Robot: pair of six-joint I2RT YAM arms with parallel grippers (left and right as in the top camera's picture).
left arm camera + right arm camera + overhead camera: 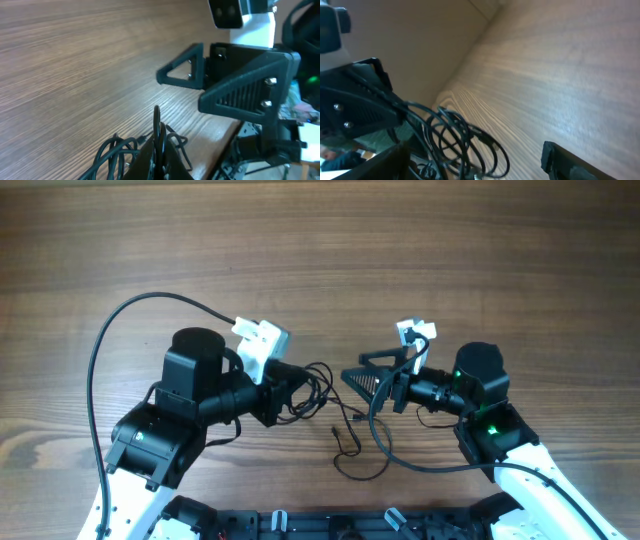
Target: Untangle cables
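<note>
The cables are thin black wires. A small knotted coil (316, 384) hangs at my left gripper (300, 387), and loose strands (347, 442) trail toward the front edge. In the left wrist view my left gripper (159, 150) is shut on upright strands, with the coil's loops (116, 152) beside it on the left. My right gripper (352, 375) is open, facing the left one a short way to the right of the coil. In the right wrist view the coil (462, 142) sits between its spread fingers (475, 162), not touched by them.
The wooden table (320, 250) stretches far behind both arms. Thicker black arm cables (400, 458) arc over the left arm (110, 340) and curl under the right arm. A dark base rail (330, 525) runs along the front edge. The right gripper's fingers (235, 80) show opposite in the left wrist view.
</note>
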